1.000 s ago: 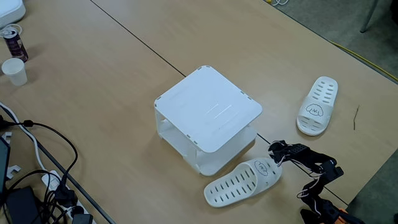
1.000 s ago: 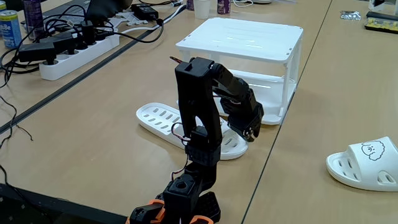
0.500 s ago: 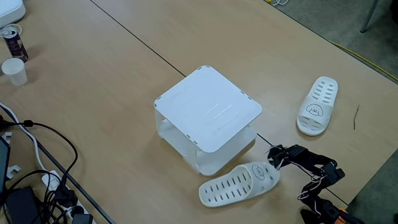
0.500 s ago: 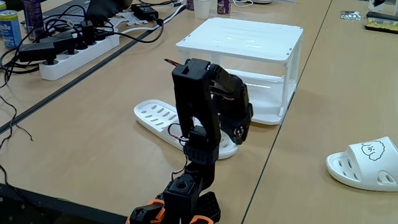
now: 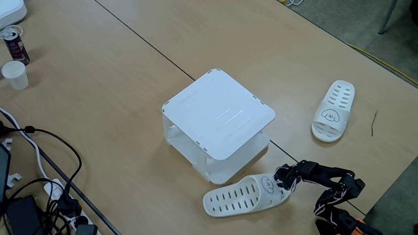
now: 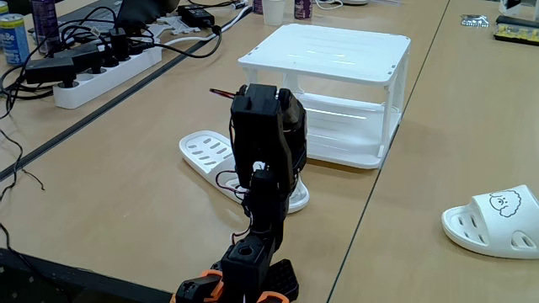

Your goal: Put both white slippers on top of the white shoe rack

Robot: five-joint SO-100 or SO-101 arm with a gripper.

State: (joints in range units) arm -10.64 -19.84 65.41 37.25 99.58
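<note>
My jaws sit low at the lower right of a fixed view, at the strap end of one white slipper lying flat on the bench; I cannot tell whether they grip it. The white shoe rack stands mid-frame just beside that slipper, its top bare. The other white slipper lies well apart at the right.

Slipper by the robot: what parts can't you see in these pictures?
- Near slipper: in a fixed view, the arm hides its strap end.
- End effector: too small and dark in a fixed view to see clearly, so I cannot tell whether it is gripping.
- Far slipper: heel cut off by the right edge.
</note>
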